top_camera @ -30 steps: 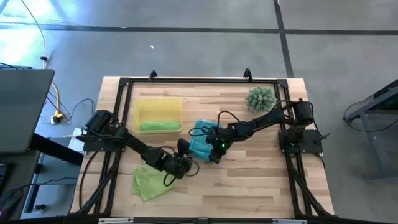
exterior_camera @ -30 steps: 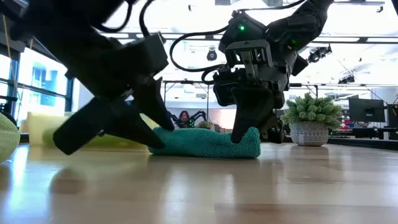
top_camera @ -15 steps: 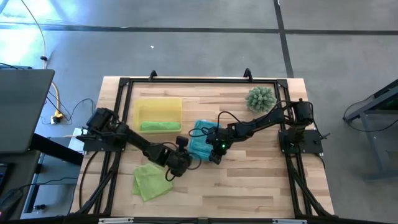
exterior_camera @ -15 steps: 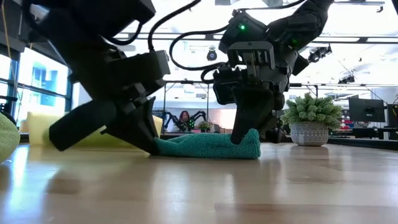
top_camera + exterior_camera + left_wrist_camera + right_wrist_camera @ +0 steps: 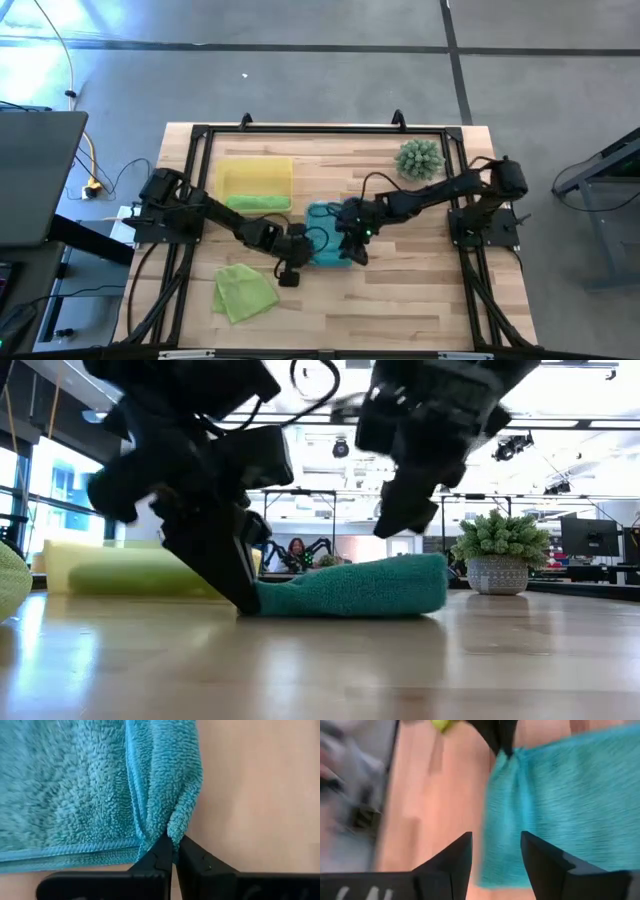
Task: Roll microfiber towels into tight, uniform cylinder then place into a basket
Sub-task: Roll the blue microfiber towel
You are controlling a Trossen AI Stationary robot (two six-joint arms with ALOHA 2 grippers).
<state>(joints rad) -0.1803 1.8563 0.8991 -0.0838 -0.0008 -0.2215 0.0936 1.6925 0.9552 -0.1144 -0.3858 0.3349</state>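
The teal towel (image 5: pixel 325 243) lies on the table's middle, seen folded in the low view (image 5: pixel 360 588). My left gripper (image 5: pixel 299 247) is at its left end, shut on a corner. My right gripper (image 5: pixel 352 247) hangs open just above the towel's right end (image 5: pixel 430 575), touching nothing; its fingers (image 5: pixel 456 860) frame the cloth from above. A rolled lime green towel (image 5: pixel 258 203) lies in the yellow basket (image 5: pixel 255 165). Another lime green towel (image 5: pixel 245 292) lies loose near the front left. My left gripper pinches a bunched corner of the teal towel (image 5: pixel 172 836) between its two fingertips (image 5: pixel 161 854), where the hemmed edge meets a folded edge. It comes slanting down from the table's left. The towel rests on the table, its left end (image 5: pixel 262 600) puckered at the fingers.
A spiky green plant in a pot (image 5: pixel 420 158) stands at the far right. The basket sits at the far left, behind my left arm. Bare wood lies along the near edge and the right half of the table (image 5: pixel 420 290).
My left gripper has shut on the corner at the teal towel's left end. My right gripper has opened, let go of the towel's right end and risen clear of it. That end now stands a little higher.
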